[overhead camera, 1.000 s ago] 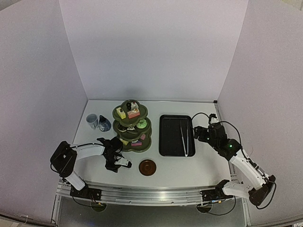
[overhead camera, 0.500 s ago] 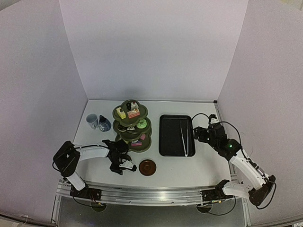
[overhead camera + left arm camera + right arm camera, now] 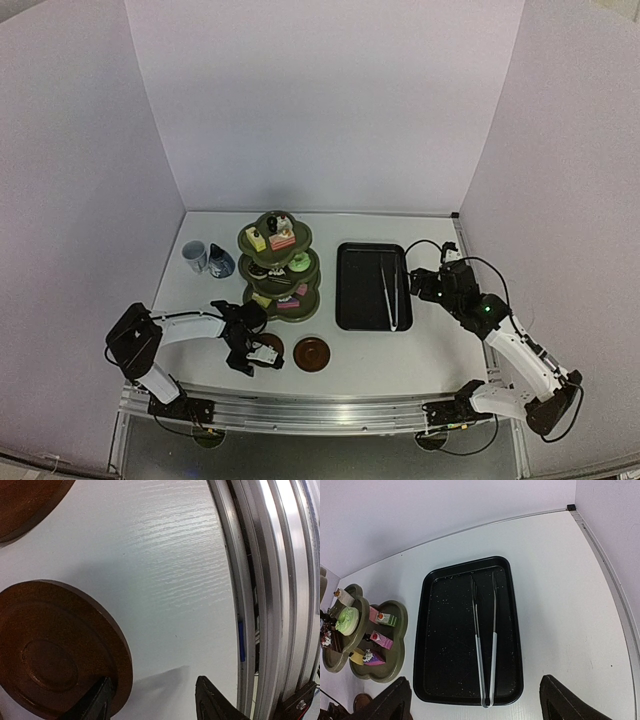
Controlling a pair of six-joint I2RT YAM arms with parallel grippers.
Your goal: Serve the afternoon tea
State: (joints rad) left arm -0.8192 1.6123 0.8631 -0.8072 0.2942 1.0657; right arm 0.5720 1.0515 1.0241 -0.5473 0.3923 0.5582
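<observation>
While the overhead view is showing the left claw (image 3: pixel 252 352) hanging low at the near left of the desk (image 3: pixel 430 345), just left of a brown saucer (image 3: pixel 312 353), only the left wrist view is revealing how its jaws are standing. They are parted and gripping nothing, with one finger (image 3: pixel 95 705) overlapping the rim of a second saucer (image 3: pixel 55 655) and the other hovering over bare desk beside it.

The right claw (image 3: pixel 474 680) is gaping wide and empty to the right of the black tray (image 3: pixel 358 290). Its wrist view is showing the white tongs (image 3: pixel 485 650) lying lengthwise in the tray. At the left it is catching part of the green stand (image 3: pixel 395 625), which is carrying pink, green and yellow cakes (image 3: pixel 347 620).

Only the overhead view is taking in the pale cup (image 3: pixel 194 256) and the dark-blue pot (image 3: pixel 220 263), standing side by side at the far left, just left of the stand.
</observation>
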